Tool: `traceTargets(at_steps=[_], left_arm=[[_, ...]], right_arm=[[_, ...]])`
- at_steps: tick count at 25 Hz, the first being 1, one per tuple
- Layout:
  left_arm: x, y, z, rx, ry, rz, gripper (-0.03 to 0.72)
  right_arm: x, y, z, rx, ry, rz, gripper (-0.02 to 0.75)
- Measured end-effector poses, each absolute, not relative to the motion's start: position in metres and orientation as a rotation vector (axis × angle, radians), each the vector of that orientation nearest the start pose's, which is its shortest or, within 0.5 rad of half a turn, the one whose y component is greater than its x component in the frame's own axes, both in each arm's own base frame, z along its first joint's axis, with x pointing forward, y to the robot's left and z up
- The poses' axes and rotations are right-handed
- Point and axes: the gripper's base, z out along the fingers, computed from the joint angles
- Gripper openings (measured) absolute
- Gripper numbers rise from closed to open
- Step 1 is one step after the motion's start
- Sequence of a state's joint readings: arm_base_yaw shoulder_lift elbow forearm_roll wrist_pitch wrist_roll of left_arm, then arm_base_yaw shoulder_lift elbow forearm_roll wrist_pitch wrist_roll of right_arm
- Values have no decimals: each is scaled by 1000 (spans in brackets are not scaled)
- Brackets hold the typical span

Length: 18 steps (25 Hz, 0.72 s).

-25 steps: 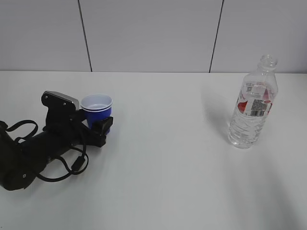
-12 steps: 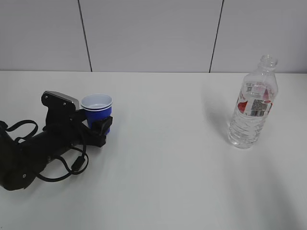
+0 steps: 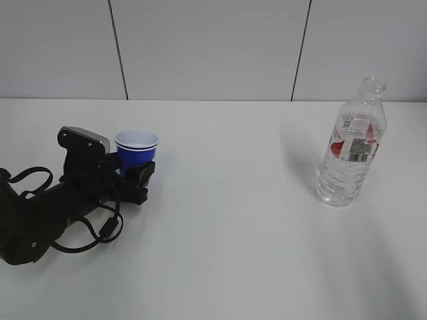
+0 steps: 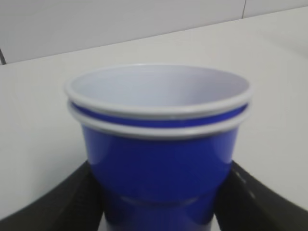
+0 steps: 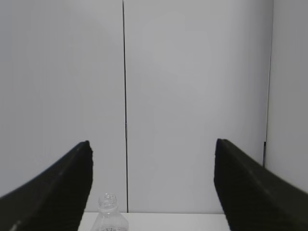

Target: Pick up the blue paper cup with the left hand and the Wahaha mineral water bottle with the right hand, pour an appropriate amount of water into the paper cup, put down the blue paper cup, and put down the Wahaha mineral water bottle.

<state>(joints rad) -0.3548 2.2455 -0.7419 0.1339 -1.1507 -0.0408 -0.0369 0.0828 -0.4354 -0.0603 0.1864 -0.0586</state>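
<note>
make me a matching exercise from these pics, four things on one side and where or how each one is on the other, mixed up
Things:
1. cup
2. bottle
3. left gripper
4. right gripper

States:
A. stands capless on the table's right side
B. jaws wide apart, nothing between them, bottle far ahead
C. blue, white rim, on the table's left side
D. jaws on either side of the cup

Pairs: 1-C, 2-A, 3-D, 4-B
</note>
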Motion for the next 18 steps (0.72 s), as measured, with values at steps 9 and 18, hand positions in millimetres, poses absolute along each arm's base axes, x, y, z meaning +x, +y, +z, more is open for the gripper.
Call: traceTargets(at_steps=[9, 18], left_arm=[[330, -134, 60, 420, 1777, -352, 490], [315, -129, 71, 421, 1785, -351, 490]], right_arm=[[27, -2, 334, -44, 1324, -139, 587], [28, -2, 333, -44, 1330, -139, 586]])
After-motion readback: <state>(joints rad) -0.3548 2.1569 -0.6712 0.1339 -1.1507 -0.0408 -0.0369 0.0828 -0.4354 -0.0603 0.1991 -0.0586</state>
